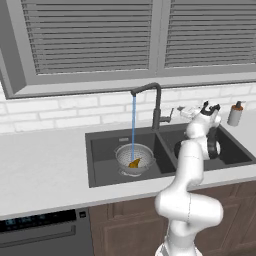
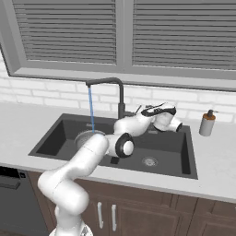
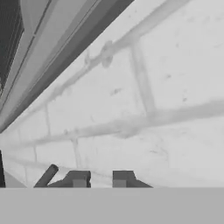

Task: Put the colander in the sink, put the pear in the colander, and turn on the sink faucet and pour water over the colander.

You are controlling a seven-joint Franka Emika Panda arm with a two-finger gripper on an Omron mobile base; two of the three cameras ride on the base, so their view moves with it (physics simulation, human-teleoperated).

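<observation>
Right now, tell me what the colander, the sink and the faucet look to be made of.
Colander: apparently metal mesh, silver-grey, with a finely perforated look and a pale shiny rim.
Sink: dark grey and matte, with no gleam; could be composite or coated metal, the render leaves it open.
Faucet: thin, dark, smooth gooseneck, probably metal with a dull black finish.

a home kitchen is shown: a dark double-basin sink (image 1: 100,170) is set into a pale counter (image 1: 45,175), with a gooseneck faucet (image 1: 156,102) running water. a white brick backsplash (image 1: 65,112), a louvred window (image 1: 90,35), wooden cabinets (image 2: 152,212), a dishwasher (image 1: 40,232) and a soap dispenser (image 1: 235,114) are seen.
</observation>
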